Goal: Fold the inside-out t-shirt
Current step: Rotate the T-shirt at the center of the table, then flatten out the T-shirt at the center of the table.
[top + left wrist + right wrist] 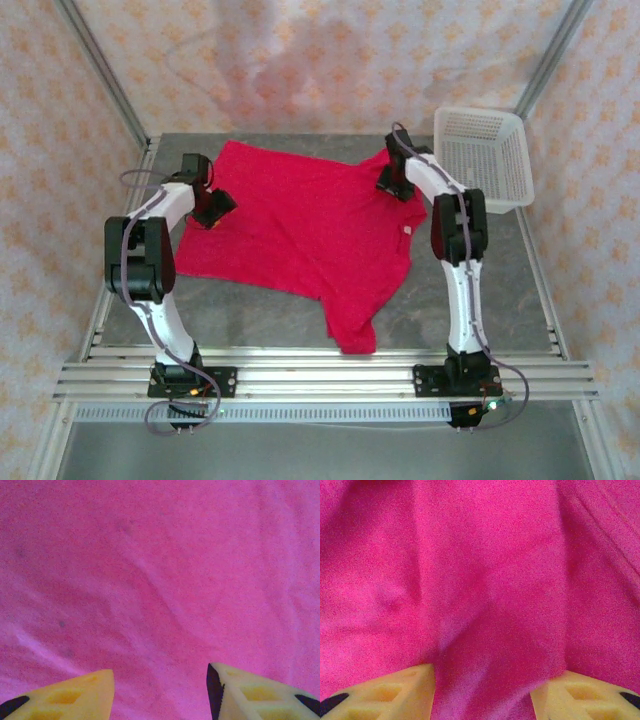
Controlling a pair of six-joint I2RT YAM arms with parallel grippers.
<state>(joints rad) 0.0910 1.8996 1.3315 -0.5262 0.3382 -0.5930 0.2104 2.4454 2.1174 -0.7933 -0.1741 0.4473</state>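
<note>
The step in hand looks like taking two fresh holds on the t-shirt [300,225] for a fold, and it will go best if both sides bite at once. Farthest left of the white mesh basket [478,112], the left claw [215,207] should drop straight onto the cloth's left margin and pinch one layer only. Its wrist view shows smooth fabric with faint creases, so a shallow bite may slip. The right claw [392,185], just left of the basket, should gather the ridge under it before closing and then lift level with its partner, so the cloth does not skew. The crimson shirt lies spread on the bench [250,315], left of the basket and somewhat nearer than it. One narrow part trails toward the near edge, and a small white tag [407,231] sits on the side facing the basket. The left claw stands about half open over the shirt's left edge, holding nothing, with flat cloth in the gap between its yellow fingers [75,692]. The right claw is parted about as wide over the shirt's far corner nearest the basket. A soft fold of cloth rises between its fingers [395,690], but they do not appear to clamp it.
</note>
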